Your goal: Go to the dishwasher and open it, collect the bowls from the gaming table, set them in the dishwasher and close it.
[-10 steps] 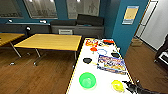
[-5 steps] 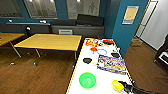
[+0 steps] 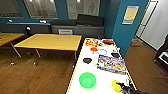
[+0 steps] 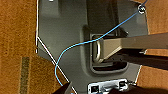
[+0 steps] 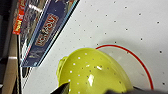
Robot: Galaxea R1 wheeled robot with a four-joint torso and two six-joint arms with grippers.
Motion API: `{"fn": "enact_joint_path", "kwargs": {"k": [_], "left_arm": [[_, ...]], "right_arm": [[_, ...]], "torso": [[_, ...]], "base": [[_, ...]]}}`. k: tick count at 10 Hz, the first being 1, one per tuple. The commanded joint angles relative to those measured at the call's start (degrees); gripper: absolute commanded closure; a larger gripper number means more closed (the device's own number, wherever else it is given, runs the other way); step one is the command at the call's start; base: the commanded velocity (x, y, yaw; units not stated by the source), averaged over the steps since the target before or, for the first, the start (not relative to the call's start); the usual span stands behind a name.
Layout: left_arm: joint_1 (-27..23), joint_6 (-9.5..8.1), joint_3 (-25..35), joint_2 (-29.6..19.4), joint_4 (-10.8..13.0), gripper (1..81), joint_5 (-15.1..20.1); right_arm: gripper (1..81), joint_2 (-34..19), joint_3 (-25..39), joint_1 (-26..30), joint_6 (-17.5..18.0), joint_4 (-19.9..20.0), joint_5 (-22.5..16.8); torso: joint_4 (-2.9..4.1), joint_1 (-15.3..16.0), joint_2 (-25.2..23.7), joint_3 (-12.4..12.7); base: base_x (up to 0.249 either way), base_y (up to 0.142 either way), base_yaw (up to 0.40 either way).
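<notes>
**Right arm at the yellow bowl on the white table**

The head view takes in the whole gaming table: the green bowl sits near its near end, and the yellow bowl lies to the right of it by the table edge, with the dark right gripper touching or just over it. Whether that claw is open, closed or gripping the bowl cannot be told.

The right wrist view adds detail the head view lacks: the yellow bowl is pierced with small holes, tilted or on its side, and overlaps a clear disc with a red rim. A blue game box lies close by.

Farther up the table are a black disc, the game box, and orange and red pieces, too blurred to name. Yellow wooden tables stand to the left on a wood floor.

The left wrist view shows the robot's grey base, a blue cable and floor; the left claw's state cannot be told.
</notes>
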Motion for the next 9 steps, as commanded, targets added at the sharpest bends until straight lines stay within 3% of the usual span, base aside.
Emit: {"fn": "enact_joint_path", "kwargs": {"k": [1, 2, 3, 7, 8, 9], "left_arm": [[-0.26, 0.05, 0.24, -0.53, -0.29, 1.0, 3.32], [-0.26, 0.05, 0.24, -0.53, -0.29, 1.0, 3.32], [-0.26, 0.05, 0.24, -0.62, -0.29, 1.0, 3.32], [-0.26, -0.12, 0.32, -0.36, -0.20, 1.0, 3.32], [-0.26, -0.12, 0.41, -0.18, -0.11, 1.0, 3.23], [-0.26, -0.12, 0.50, -0.09, 0.06, 1.0, 3.14]], "right_arm": [[1.0, -0.44, -1.81, 6.40, 0.72, -0.35, -1.08], [1.0, -0.26, -1.90, 6.22, 0.72, -0.35, -1.00], [81.1, -0.17, -2.17, 5.87, 0.72, -0.35, -1.00], [81.1, -4.78, 0.87, 4.90, 3.97, -0.96, -1.16], [81.1, -9.40, 4.69, 5.08, 3.80, -1.41, -1.44], [81.1, -17.94, 12.87, 5.17, 3.71, -5.15, -1.87]], "torso": [[0.00, 0.00, 0.00, 0.00], [0.00, 0.00, 0.00, 0.00], [0.00, 0.00, 0.00, 0.00], [0.00, 0.00, 0.00, -0.02], [0.00, 0.02, 0.00, -0.02], [0.00, 0.02, 0.00, -0.02]], "base": [[0.000, 0.000, 0.000], [0.000, 0.000, 0.000], [0.000, 0.000, 0.000], [0.000, 0.000, 0.000], [0.000, 0.000, 0.000], [0.000, 0.000, 0.000]]}}
